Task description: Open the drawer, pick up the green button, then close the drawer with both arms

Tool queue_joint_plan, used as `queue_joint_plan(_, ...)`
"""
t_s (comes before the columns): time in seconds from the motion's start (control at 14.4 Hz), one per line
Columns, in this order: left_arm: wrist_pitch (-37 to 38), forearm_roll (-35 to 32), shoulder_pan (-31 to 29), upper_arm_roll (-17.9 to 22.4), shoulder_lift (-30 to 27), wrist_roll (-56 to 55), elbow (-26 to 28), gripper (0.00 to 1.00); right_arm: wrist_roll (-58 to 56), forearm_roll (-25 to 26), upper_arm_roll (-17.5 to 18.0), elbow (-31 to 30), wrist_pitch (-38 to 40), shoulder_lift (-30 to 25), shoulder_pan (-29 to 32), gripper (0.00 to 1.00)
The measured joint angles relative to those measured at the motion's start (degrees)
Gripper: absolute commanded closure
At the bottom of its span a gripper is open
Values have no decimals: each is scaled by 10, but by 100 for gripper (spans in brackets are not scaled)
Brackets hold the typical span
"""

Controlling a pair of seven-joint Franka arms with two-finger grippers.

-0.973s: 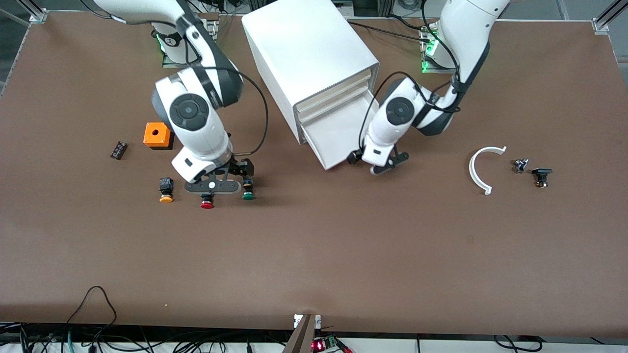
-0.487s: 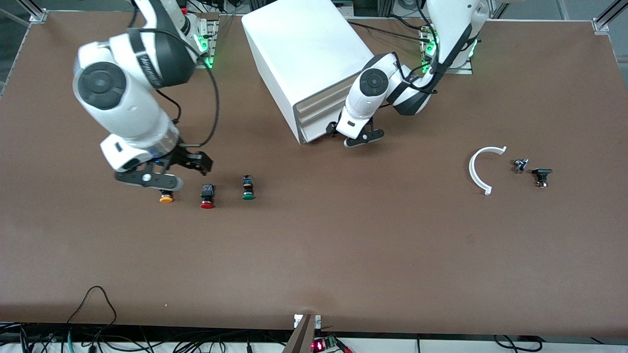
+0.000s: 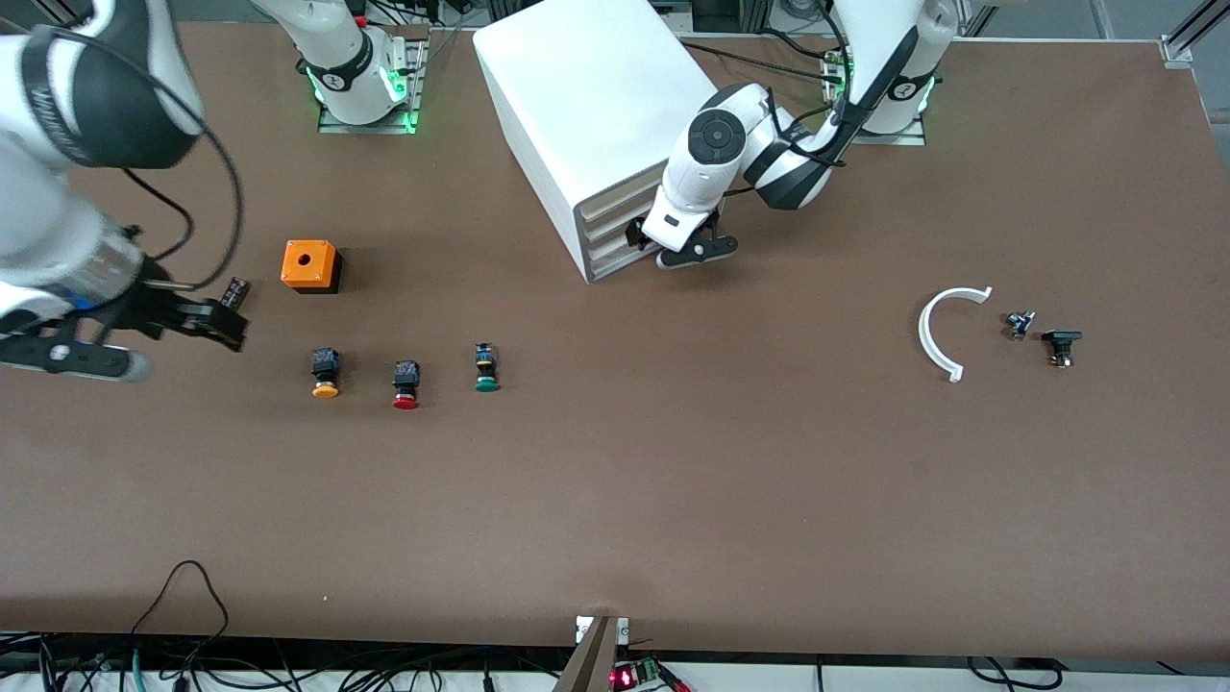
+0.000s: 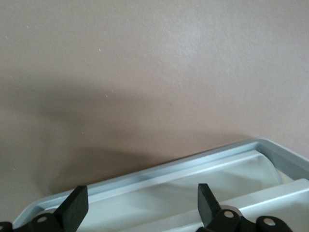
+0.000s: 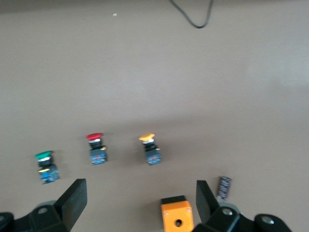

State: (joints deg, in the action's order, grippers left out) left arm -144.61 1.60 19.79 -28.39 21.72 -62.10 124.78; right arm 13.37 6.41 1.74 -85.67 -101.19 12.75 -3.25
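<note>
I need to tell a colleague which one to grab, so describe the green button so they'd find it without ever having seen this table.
Start at the big white cabinet and come toward the front camera to a row of three small push buttons. The green button is the end one closest to the cabinet, beside the red-capped button, with the yellow-capped button at the row's other end. Only it has a round green cap.

No text, label, brand or number can be read anywhere in these views. The dark band on the right arm carries pale lettering, but it is too smeared to make out, and the round marks low on the two arm bases are too small to tell. The buttons, the cabinet and the desk show no writing.
</note>
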Motion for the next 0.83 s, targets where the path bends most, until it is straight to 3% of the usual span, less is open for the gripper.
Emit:
queue_joint_plan(0.21, -12, 0, -35, 2, -10, -1, -4, 0, -53, 0, -28, 1, 42, -29, 12, 0)
queue_joint_plan(0.42, -22, 0, -153, 5, -56, 11, -25, 0, -149, -6, -70, 1, 60, -43, 23, 0)
queue_joint_plan(0.56, -18, -2, -213, 9, -103, 51, -41, 0, -168, -19, -78, -6, 70, -47, 26, 0)
queue_joint_plan(0.7, 24, -4, -233, 31, -159, 137, -46, 0, -168, -22, -76, -26, 70, -63, 25, 0)
queue_joint_plan(0.83, 122, -4, -232, 82, -231, 258, -54, 0, -157, -30, -75, -61, 71, -96, 24, 0)
